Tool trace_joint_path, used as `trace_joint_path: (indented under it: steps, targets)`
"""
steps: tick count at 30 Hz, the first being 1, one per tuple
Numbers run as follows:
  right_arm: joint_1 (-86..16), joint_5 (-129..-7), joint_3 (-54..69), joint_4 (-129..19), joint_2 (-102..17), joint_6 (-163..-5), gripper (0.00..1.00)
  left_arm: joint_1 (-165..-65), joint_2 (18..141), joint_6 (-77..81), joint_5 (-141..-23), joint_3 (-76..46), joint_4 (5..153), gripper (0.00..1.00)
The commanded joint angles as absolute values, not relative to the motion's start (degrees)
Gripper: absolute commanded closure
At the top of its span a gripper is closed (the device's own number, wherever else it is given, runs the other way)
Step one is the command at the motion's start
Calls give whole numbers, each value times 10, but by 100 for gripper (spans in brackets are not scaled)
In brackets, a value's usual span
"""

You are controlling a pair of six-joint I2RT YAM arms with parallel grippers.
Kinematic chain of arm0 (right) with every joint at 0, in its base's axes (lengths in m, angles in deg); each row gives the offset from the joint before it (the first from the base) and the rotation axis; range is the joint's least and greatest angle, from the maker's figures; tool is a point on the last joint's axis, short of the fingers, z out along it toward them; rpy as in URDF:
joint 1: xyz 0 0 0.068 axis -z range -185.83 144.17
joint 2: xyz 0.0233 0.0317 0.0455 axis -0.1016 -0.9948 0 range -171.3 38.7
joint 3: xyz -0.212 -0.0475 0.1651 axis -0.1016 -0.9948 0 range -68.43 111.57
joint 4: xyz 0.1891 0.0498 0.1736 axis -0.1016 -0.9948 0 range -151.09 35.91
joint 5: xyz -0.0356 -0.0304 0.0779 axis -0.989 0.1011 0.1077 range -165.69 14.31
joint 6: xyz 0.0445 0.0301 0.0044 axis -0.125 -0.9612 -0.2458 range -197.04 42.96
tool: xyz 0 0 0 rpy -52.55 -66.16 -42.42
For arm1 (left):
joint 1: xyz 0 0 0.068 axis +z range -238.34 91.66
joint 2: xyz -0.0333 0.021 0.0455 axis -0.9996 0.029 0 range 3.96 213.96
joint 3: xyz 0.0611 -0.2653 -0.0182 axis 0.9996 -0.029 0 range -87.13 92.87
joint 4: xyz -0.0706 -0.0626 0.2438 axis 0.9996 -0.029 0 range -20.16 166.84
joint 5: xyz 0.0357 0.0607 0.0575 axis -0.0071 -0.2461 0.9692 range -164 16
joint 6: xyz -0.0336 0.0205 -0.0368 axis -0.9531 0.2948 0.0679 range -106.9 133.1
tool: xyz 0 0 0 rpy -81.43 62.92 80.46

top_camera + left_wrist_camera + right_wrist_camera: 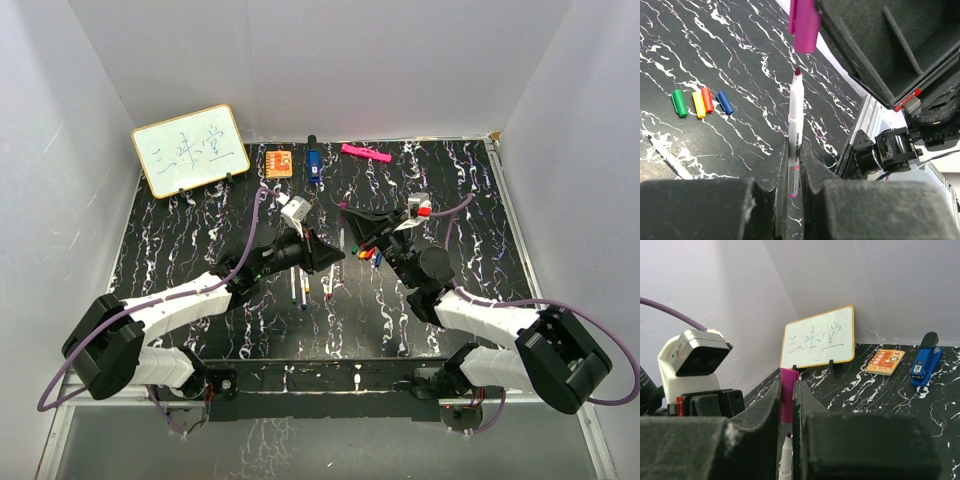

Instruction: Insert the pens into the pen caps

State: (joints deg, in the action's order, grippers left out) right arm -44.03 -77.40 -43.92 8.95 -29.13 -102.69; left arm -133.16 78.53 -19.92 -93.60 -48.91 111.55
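My left gripper (795, 146) is shut on a white-barrelled pen (795, 120) with a purple tip, held pointing up. My right gripper (788, 386) is shut on a purple cap (788, 396). In the left wrist view the cap (804, 26) hangs just above the pen tip, with a small gap. In the right wrist view the pen tip (786, 456) shows just below the cap. The two grippers (333, 256) (352, 222) meet at the table's middle. Green (679, 102), yellow (699, 105), red (707, 99) and blue (725, 102) caps lie in a row on the table. Other pens (299, 288) lie beside the left gripper.
A whiteboard (190, 148) stands at the back left. An orange square block (279, 162), a thick blue and black stapler (313, 162) and a flat pink bar (365, 153) lie along the back edge. White walls enclose the black marbled table (180, 250).
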Motion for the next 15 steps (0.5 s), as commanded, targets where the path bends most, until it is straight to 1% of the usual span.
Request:
trace_joint_path:
  steps: [1,15]
  targets:
    - [-439,-771,-428,103,-293,-1031,100,-1335,759,-188,-940,-477,1141,100]
    - [-440,-765,-427,91,-292,-1034,100,-1335,755,-182,-924,-475,1133,100]
